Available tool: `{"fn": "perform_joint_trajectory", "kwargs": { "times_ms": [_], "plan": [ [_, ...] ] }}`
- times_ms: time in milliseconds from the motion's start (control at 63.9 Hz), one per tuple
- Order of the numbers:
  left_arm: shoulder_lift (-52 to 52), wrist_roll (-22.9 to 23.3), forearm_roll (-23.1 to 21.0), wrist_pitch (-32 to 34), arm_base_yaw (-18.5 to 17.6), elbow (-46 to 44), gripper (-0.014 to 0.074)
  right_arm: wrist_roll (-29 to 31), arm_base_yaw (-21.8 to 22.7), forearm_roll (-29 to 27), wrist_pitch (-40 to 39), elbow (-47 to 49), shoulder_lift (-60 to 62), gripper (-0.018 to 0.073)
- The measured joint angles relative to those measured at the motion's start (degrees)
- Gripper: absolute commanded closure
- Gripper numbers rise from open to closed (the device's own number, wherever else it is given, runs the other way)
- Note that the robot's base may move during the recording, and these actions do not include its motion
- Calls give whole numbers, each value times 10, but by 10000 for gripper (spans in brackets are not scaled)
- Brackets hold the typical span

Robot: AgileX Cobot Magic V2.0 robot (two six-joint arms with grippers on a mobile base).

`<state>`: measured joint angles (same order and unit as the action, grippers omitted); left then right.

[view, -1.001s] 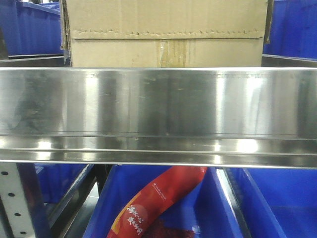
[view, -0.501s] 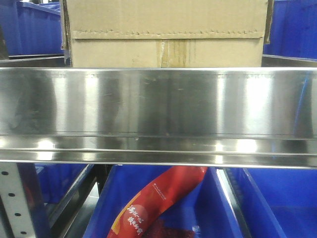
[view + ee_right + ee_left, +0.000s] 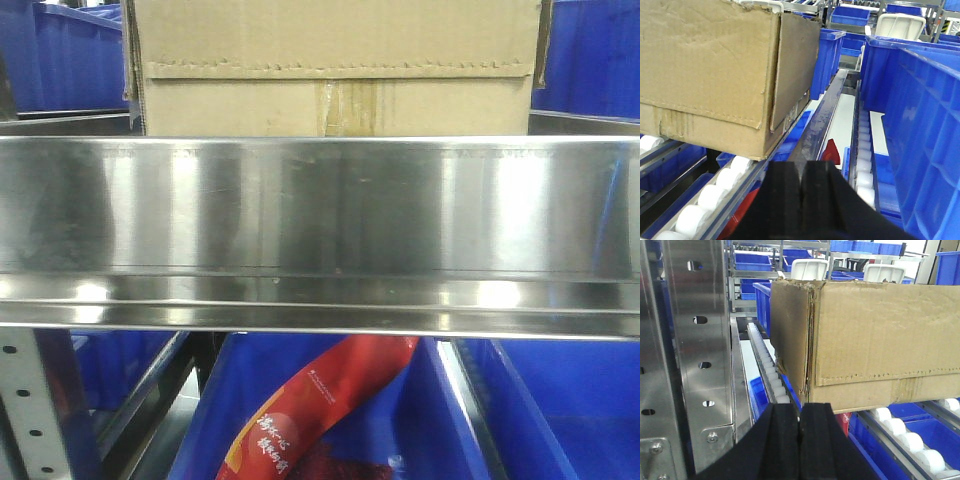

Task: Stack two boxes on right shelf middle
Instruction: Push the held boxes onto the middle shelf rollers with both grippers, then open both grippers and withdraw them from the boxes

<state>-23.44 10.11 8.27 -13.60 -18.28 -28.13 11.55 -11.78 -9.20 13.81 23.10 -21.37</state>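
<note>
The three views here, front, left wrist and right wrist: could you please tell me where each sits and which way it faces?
Front: faces the shelf rail head-on, cardboard box above it; no robot parts show.
Left wrist: behind the left gripper, fingers together, facing the box's left corner beside a perforated upright.
Right wrist: behind the right gripper, fingers together, facing the box's right corner and blue bins.
All three share the box.
</note>
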Motion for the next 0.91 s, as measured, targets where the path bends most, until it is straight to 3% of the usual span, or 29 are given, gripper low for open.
{"fn": "perform_joint_trajectory", "kwargs": {
  "times_ms": [235,391,673,907],
  "plan": [
    [8,0,-3,3,5,3,708,0,0,0,0,0,0,721],
    [57,-15,-11,6,46,40,708,0,0,0,0,-1,0,721],
    [200,-65,-67,39,136,195,708,0,0,0,0,-1,0,721],
    [231,-70,-78,99,156,280,708,0,0,0,-1,-1,0,721]
  ]
}}
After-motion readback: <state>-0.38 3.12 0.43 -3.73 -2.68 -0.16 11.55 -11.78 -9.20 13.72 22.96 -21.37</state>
